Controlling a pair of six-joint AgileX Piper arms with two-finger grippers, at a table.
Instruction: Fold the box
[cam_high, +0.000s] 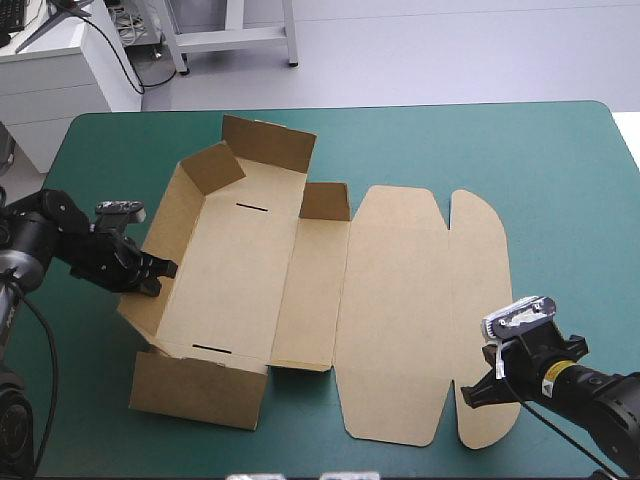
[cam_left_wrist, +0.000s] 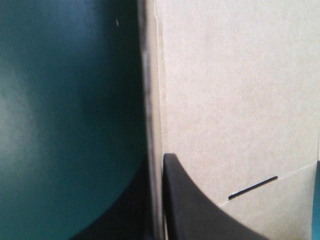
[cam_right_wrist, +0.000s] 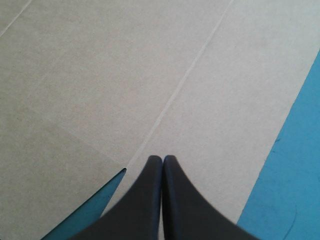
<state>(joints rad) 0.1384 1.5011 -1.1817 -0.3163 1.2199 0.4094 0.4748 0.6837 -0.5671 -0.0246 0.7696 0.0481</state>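
Presently: brown box (cam_high: 240, 270), open tray, walls raised, lid flat on teal-green cover (cam_high: 560, 170); left gripper (cam_high: 167, 271) pinches tray's left wall; right gripper (cam_high: 469, 397) closed over lid's flap.

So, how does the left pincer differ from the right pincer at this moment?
The left pincer clamps the box's raised left wall, board between its fingers; the right pincer is shut on nothing, its tips meeting. The left pincer is at the standing tray part; the right pincer is over the flat lid's near end. Both are black.
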